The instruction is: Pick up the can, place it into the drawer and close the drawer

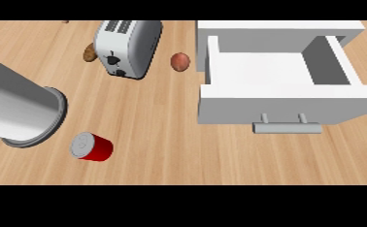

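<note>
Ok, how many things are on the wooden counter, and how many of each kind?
Red cylindrical can with silver lid: 1
Silver metal toaster: 1
Large grey metal pot: 1
Small brown rounded lump, left of the toaster: 1
Small reddish rounded object, right of the toaster: 1
Open white drawer: 1
Total: 6

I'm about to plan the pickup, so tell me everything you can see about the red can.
The can is a short cylinder with a red wall and a grey, metal-looking lid bearing a faint mark. It stands upright on the wooden counter, at the lower left of the view. Only the counter touches it: the large grey metal container lies just to its left, narrowly apart, and the open drawer is well off to its right. No hand is on it.
</note>
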Tool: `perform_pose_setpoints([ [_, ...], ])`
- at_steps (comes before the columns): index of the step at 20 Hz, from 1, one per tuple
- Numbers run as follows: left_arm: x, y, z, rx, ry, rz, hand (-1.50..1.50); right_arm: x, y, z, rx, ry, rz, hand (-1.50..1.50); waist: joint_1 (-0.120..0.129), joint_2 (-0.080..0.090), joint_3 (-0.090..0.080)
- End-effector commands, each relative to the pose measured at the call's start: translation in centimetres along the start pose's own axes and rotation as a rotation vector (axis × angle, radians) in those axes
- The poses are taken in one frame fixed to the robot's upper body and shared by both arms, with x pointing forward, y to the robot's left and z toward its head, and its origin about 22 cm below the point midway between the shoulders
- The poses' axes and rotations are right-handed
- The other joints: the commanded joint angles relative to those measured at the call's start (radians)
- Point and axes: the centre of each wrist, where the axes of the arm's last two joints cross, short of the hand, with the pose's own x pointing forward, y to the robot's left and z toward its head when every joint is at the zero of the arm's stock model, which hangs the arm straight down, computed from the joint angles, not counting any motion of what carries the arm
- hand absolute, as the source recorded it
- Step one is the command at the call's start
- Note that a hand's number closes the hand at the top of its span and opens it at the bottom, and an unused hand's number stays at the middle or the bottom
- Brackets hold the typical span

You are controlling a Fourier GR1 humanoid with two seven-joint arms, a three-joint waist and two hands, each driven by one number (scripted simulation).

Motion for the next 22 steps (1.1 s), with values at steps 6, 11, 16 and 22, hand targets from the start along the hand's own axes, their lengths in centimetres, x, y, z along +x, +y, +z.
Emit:
perform_pose_setpoints([
  [6,0.4,-0.8,0.5,0.035,0.066,0.195,-1.50,0.4,-2.2,2.5,0.023,0.006,0.001,-1.50,-0.007,0.001,0.000],
  [11,0.7,-0.1,0.2,0.026,0.099,0.249,-1.50,1.9,-3.5,2.6,0.004,0.007,0.017,-1.50,-0.003,0.000,0.000],
  [16,-2.0,0.5,-3.6,0.027,0.125,0.295,-1.50,-0.2,-2.5,3.7,0.019,-0.007,-0.015,-1.50,-0.010,0.002,0.000],
  [22,-3.7,-1.0,-6.0,0.053,0.141,0.287,-1.50,1.5,-5.5,4.6,0.023,0.000,-0.002,-1.50,-0.014,0.002,0.000],
])
